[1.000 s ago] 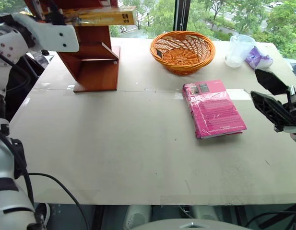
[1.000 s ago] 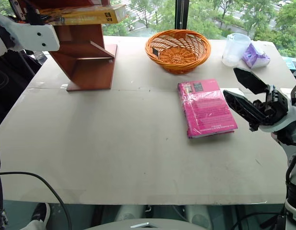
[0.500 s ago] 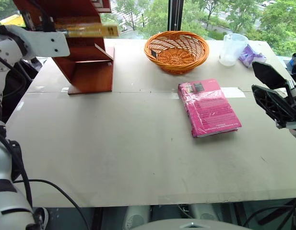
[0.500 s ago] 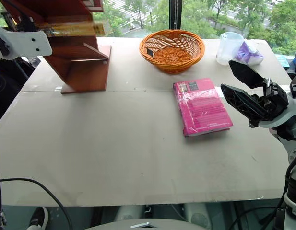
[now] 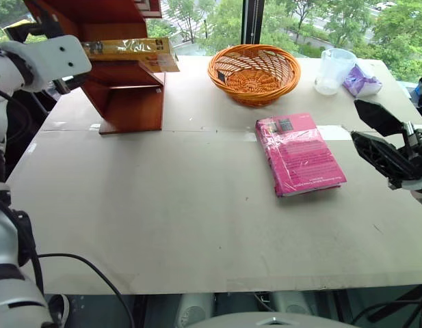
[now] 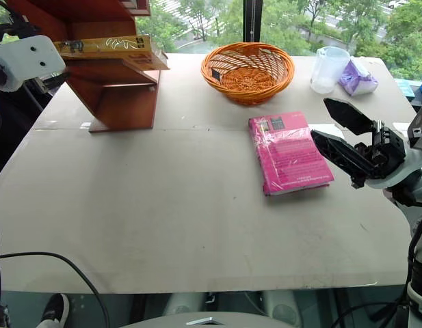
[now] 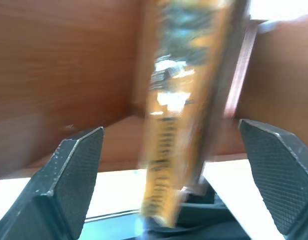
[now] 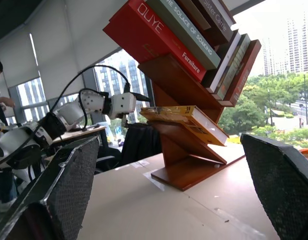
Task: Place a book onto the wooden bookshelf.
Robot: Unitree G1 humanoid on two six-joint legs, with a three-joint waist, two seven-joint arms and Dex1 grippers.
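Table (image 5: 163,225), pale tan top, bare across the near half. Right gripper (image 6: 347,133) hangs over the table's right edge, black fingers spread apart, nothing between them. Just beside it, toward the middle, a pink book (image 5: 298,154) lies flat, plastic-wrapped, cover up. Farther back, orange wicker basket (image 5: 254,70) sits near the far edge; to its right a clear plastic cup (image 5: 333,70) and a purple crumpled wrapper (image 5: 361,80). Far left corner: the wooden bookshelf (image 5: 125,82), reddish-brown, slanted sides, base on the table. The book (image 5: 132,51), yellow-orange and glossy, lies flat on a shelf board, one end jutting past the shelf toward the basket. Left gripper (image 7: 178,185) sits at the shelf's left side, fingers wide apart on either side of the book's end, not touching it. Right wrist view shows more books (image 8: 178,30) leaning on the upper shelf.
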